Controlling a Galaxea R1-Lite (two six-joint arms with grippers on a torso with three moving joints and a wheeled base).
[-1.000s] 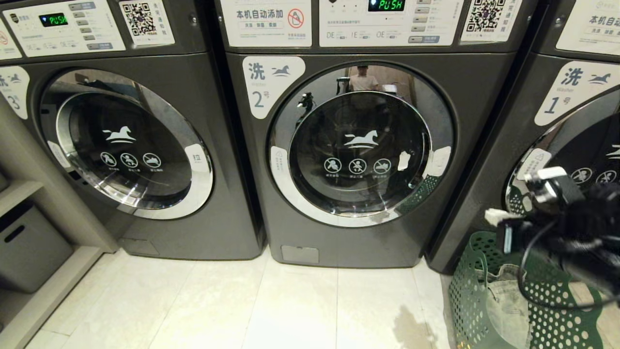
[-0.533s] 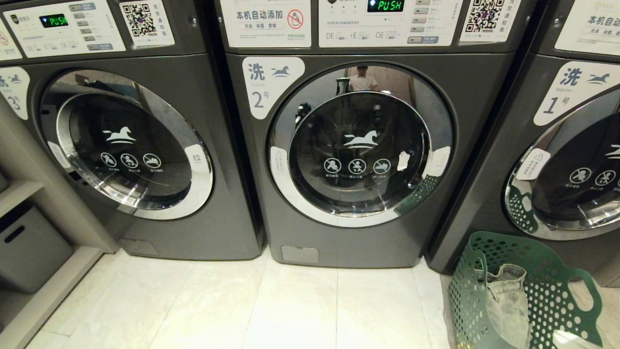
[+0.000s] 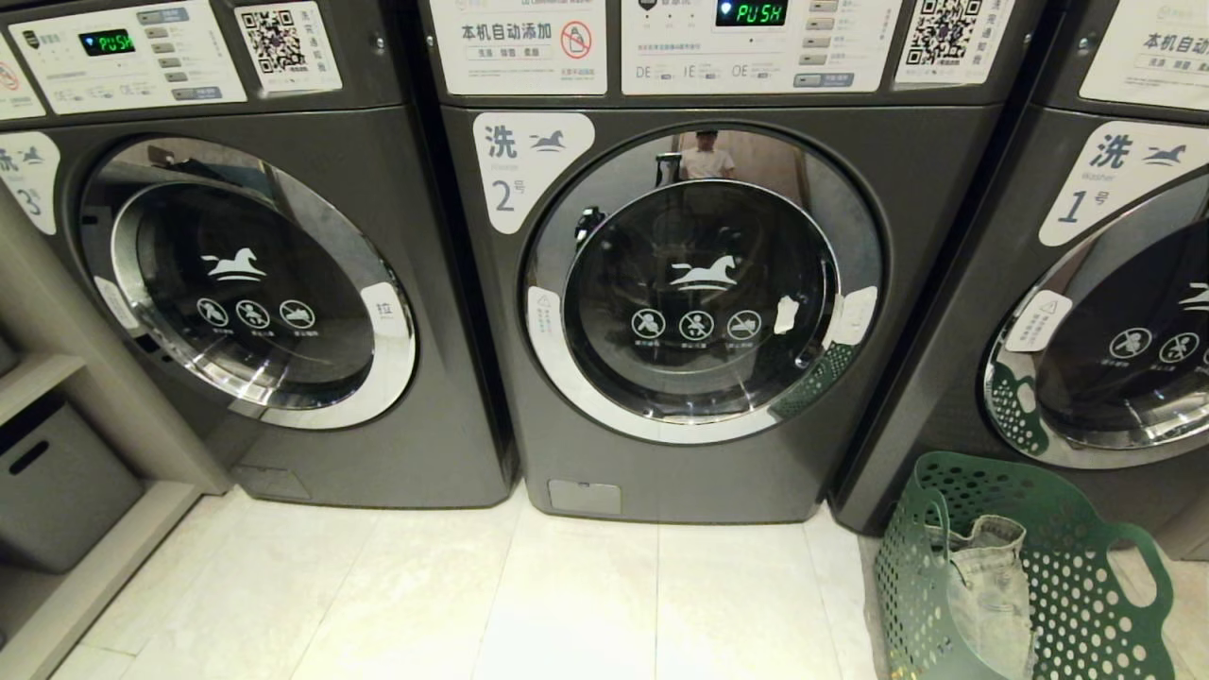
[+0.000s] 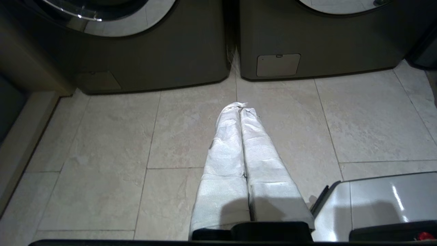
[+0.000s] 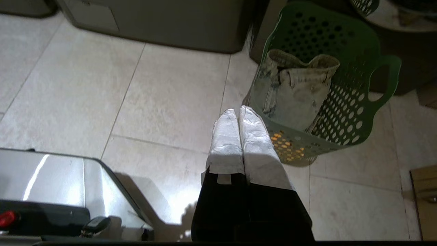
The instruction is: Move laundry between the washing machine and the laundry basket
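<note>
Left end effector hangs pressed together over bare floor tiles, empty; washing machine 2 stands door-shut; right end effector, likewise together, hovers beside the green laundry basket holding the pale denim garment, presumably awaiting loading.

Pale floor tiles underfoot. At nine o'clock, machine 3 (door closed), grey bin shelved at eight. At three o'clock, machine 1.

three washing machines, one laundry basket
</note>
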